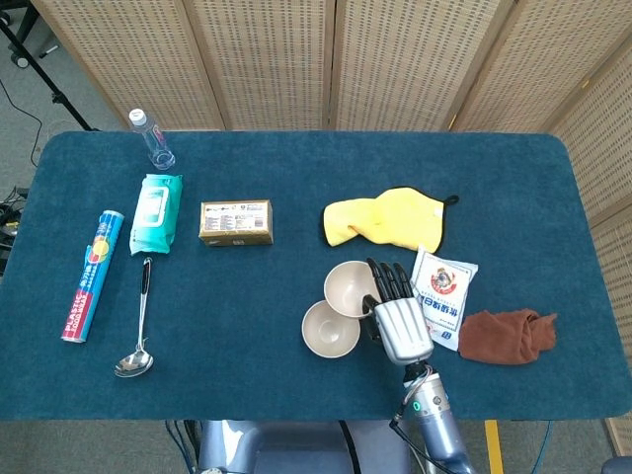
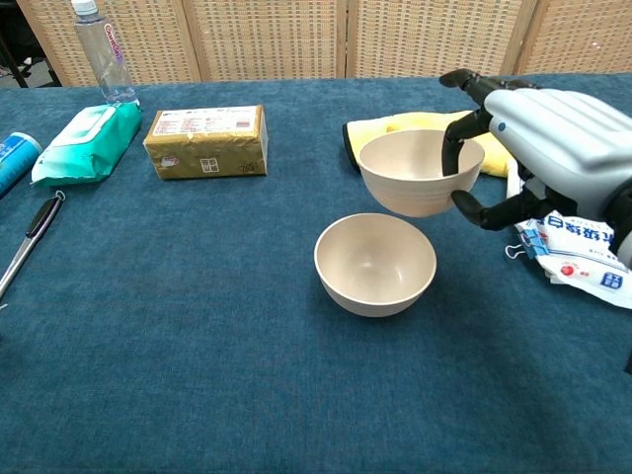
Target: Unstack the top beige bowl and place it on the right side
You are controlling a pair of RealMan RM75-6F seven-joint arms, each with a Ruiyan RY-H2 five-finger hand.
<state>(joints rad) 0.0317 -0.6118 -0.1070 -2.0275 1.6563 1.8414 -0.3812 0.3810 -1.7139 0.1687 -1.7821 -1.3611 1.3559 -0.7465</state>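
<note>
— Where's the bowl?
— My right robot hand (image 2: 533,148) is gripping the round beige bowl's (image 2: 421,173) rim, holding it in the air above the blue worktop (image 2: 197,326).
— And the other?
— The second beige bowl (image 2: 375,264) sits on the worktop, down to its left, apart.

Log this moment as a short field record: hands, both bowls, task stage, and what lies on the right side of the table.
right robot hand: grips the rim of the top beige bowl, held lifted
left robot hand: not in view
bottom beige bowl: upright on the blue table, apart from the lifted bowl
task stage: unstacked, not yet placed
right side: white packet, brown cloth, yellow cloth behind
</note>
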